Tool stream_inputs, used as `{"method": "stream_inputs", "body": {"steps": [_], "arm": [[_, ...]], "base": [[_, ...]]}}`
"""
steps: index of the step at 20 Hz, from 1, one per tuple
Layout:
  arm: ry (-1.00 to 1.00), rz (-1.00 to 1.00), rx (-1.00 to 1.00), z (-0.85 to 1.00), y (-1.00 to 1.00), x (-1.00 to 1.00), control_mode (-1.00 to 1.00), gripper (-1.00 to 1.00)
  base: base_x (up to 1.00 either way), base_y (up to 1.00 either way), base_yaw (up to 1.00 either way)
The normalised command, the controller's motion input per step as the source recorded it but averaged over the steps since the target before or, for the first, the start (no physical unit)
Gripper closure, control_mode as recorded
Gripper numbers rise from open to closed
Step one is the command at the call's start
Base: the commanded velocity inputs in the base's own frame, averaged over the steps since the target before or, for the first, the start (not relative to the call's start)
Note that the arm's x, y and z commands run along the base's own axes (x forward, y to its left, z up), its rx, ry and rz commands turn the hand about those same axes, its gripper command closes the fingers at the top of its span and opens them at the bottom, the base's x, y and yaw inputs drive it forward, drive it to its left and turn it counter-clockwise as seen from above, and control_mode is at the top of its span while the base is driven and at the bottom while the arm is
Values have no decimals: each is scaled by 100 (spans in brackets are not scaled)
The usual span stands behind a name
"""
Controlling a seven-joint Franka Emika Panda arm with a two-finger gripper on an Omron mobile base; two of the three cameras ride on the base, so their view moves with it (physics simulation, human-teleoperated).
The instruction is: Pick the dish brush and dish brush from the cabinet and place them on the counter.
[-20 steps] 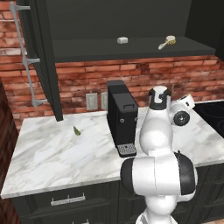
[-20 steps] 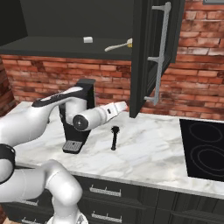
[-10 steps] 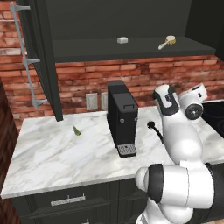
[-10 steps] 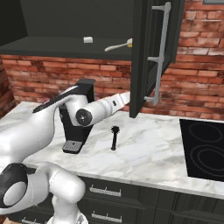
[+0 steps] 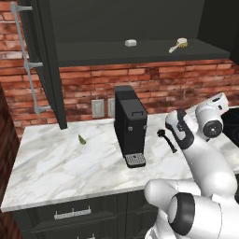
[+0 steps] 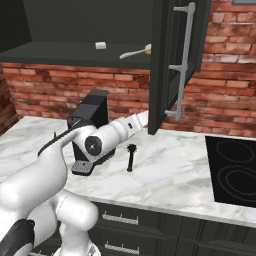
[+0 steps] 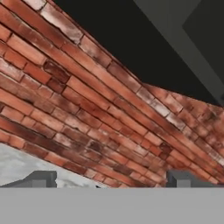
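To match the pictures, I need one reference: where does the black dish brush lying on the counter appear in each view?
Left base view: black dish brush right of centre, on the marble, right of the coffee machine.
Right base view: at centre, right of the coffee machine.
Hand view: brick wall and cabinet underside; no brush.
Shared landmark: the coffee machine.

The wall (image 5: 186, 88) is red brick, the counter (image 5: 56, 168) white marble with grey veins, the cabinet (image 5: 116, 23) black, and one brush (image 6: 131, 156) black.
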Motion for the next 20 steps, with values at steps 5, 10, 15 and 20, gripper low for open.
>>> {"method": "stream_inputs", "body": {"steps": [5, 10, 15, 20], "arm": [[6, 0, 8, 100, -3, -40, -100, -100], [4, 0, 8, 92, -3, -44, -100, -100], [13, 0, 12, 64, 0, -58, -100, -100], [23, 2, 14, 22, 7, -65, -100, -100]], "base": [[0, 0, 0], [0, 0, 0], [0, 0, 0], [0, 0, 0]]}}
